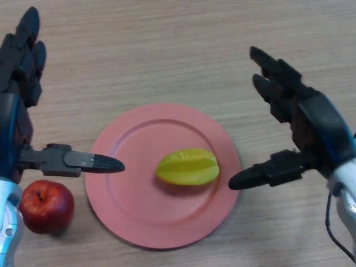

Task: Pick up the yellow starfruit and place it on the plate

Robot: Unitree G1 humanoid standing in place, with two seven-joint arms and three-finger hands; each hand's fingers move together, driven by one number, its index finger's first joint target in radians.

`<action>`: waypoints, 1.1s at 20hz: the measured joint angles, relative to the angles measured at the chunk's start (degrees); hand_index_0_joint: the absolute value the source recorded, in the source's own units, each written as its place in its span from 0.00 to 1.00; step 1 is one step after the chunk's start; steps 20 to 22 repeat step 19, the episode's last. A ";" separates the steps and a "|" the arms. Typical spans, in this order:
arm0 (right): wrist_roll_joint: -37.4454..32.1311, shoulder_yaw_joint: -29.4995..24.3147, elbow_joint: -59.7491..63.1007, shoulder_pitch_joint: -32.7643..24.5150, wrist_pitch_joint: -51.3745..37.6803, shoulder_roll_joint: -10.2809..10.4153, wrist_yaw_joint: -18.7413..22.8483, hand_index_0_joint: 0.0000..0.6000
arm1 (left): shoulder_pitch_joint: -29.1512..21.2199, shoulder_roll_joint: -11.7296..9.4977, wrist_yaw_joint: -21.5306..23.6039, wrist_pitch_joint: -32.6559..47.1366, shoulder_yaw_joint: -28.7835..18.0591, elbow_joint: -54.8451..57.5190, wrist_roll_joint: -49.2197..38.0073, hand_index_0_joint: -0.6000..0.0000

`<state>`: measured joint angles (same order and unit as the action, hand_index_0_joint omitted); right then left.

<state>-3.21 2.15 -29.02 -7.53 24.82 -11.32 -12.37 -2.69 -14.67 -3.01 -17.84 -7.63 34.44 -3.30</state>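
Closest to the camera, at about seven o'clock in the head view, a red apple point(46, 206) sits on the wooden bench point(183, 50), its stem dimple turned upward, just outside the rim of the pink plate point(139, 217) and apparently not touching it. That plate is round, with a shallow raised rim, and fills the lower middle of the scene. On its flat centre, a little toward three o'clock from the plate's middle, lies the yellow starfruit point(187, 167), resting on its side with its long ridges running roughly from nine to three o'clock and a soft shadow under its near edge. Neither robot hand touches the fruit. From the nine o'clock side comes the left robot hand point(19, 61): it is released, with its fingers stretched straight toward twelve o'clock over bare bench, and its thumb reaching toward three o'clock so that the tip hangs over the plate's nine o'clock rim, just above the apple and apart from the starfruit. On the three o'clock side is the right robot hand point(311, 125), likewise released and grasping nothing; its fingers spread toward eleven o'clock over the bench beyond the plate, while its thumb points toward nine o'clock with the tip at the plate's three o'clock rim, near the starfruit but with a clear gap between them.
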 measured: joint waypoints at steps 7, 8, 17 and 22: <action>0.15 -2.43 -5.91 3.56 1.84 -2.06 -2.04 0.00 | 1.14 0.29 -0.17 0.99 -0.05 -0.77 0.47 1.00; -2.10 -3.90 -6.36 3.55 1.84 -2.07 0.42 0.00 | 1.29 0.54 -0.17 1.11 -0.05 -0.76 0.52 1.00; -2.72 -4.10 -4.86 1.30 -3.34 -2.07 1.68 0.00 | 0.50 0.24 -0.17 1.19 -0.34 -0.65 0.79 1.00; -2.68 -3.24 -4.69 1.28 -3.36 -2.06 1.68 0.00 | 0.39 0.18 -0.17 1.19 -0.39 -0.66 0.77 1.00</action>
